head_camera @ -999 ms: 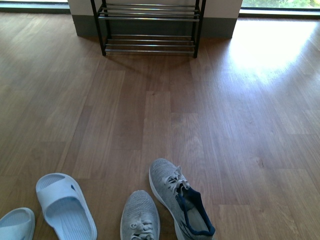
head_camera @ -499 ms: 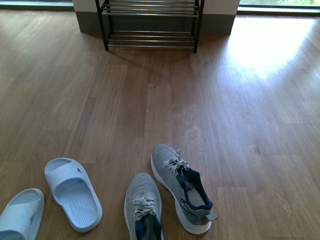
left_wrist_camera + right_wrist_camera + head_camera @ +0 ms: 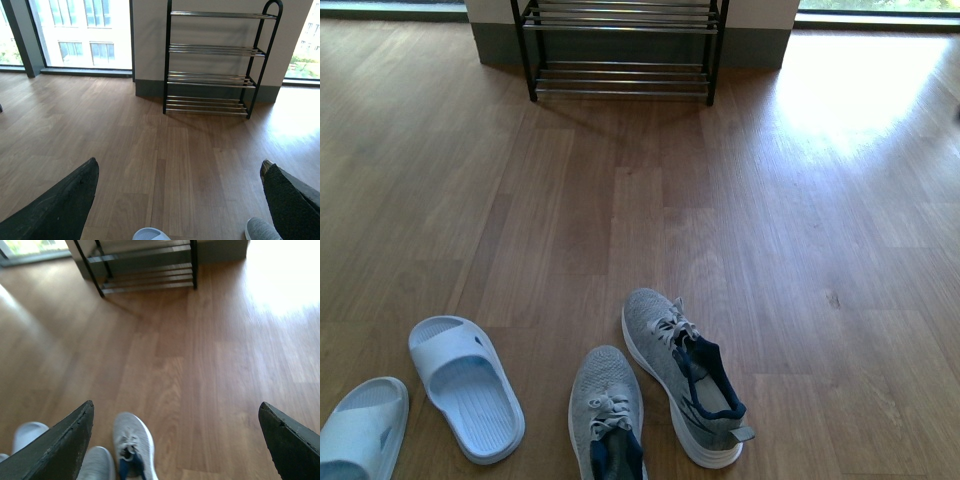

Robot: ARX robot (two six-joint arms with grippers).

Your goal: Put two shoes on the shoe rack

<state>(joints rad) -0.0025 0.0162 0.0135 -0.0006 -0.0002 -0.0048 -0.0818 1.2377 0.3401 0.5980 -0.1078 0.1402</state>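
Sunlit wood floor [image 3: 650, 210], 2 sneakers [image 3: 660, 340], rack [image 3: 620, 88] against wall [image 3: 765, 14]

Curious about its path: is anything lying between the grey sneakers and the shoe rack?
No. The front view shows only bare wooden floor between the grey sneakers and the shoe rack.

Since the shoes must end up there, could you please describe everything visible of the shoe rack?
The shoe rack has black metal side frames, rounded on top, carrying four tiers of thin chrome rods, with nothing on them. It stands upright on the wooden floor, its back against a pale wall with a dark skirting.
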